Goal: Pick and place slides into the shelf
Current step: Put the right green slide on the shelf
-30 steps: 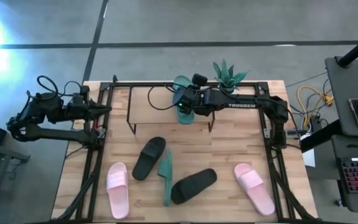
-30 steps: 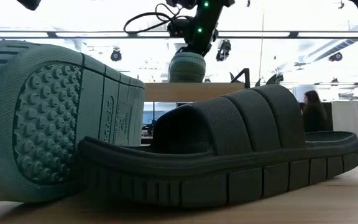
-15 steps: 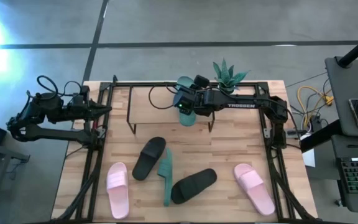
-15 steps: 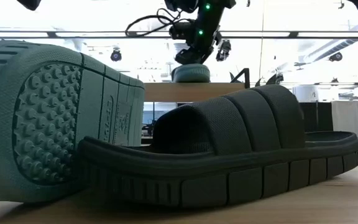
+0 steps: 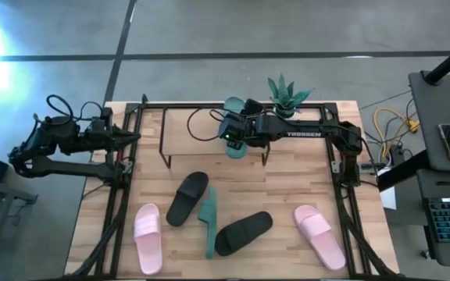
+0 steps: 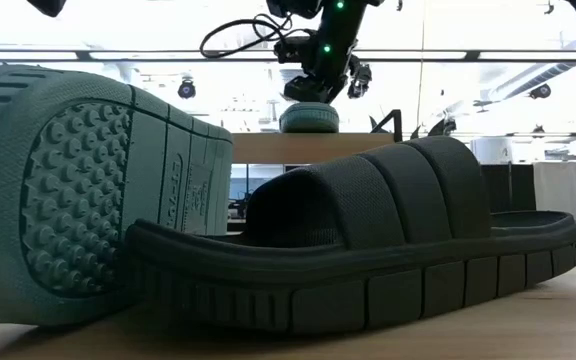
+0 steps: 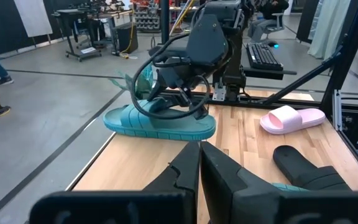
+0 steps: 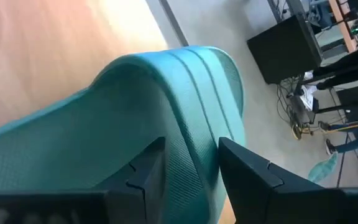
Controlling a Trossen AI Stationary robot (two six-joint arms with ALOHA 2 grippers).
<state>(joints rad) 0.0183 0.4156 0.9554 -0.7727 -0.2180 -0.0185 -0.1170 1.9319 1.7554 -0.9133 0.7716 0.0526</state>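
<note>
A: Entry one, jaws. How are the right gripper (image 5: 233,134) jaws recorded?

B: Parted, one finger to either side of the strap of a green slide (image 5: 233,125); from the right wrist view the strap is straddled, not squeezed. The slide itself is listed as lying flat, sole down, on the top board of the shelf (image 5: 180,127), at the end nearest the potted plant (image 5: 286,94).

A: And the left gripper (image 7: 199,163)?

B: Jaws pressed together, nothing between them. It is parked beside the shelf's far end from the plant, off the board.

A: Remaining stock?

B: Five slides on the tabletop (image 5: 287,186) in front of the shelf: a black slide (image 5: 187,197), a second green slide (image 5: 207,220) tipped on its edge just beside it, another black slide (image 5: 243,232), and one pink slide (image 5: 148,228) to each side, the other pink slide (image 5: 319,235) well apart from the rest.

A: Risks to be noted?

B: The strap could be snagged by a finger if the right gripper is lifted off at an angle, and the placed slide dragged toward the board's edge or off it. Part of the slide appears to overhang the back edge, so a small nudge may be enough. The plant could also be clipped on withdrawal.
</note>
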